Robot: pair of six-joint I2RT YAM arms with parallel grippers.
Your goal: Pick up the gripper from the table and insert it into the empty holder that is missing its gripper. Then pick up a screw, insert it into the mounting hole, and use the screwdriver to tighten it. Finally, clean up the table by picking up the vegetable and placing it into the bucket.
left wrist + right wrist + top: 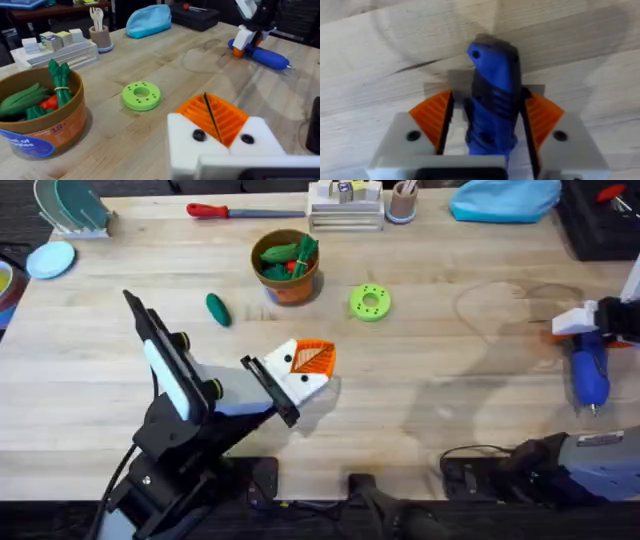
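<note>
The blue screwdriver (588, 375) lies on the table at the far right, and my right gripper (578, 328) is open around its rear end. In the right wrist view its blue body (492, 100) sits between the orange pads (432, 115). My left gripper (308, 365) hovers mid-table, shut with its orange pads (220, 117) pressed together and nothing between them. I cannot tell the holder and the gripper apart from its own white mounts and pads. The dark green vegetable (217, 309) lies left of the bucket (290, 285), which holds toy greens (30, 97). The screw is out of view.
A bright green disc (370, 302) lies right of the bucket. Along the far edge are a red-handled tool (225, 211), a stack of white blocks (345, 205), a cup with sticks (403, 200) and a blue pouch (505, 198). A black case (605, 215) fills the far right corner.
</note>
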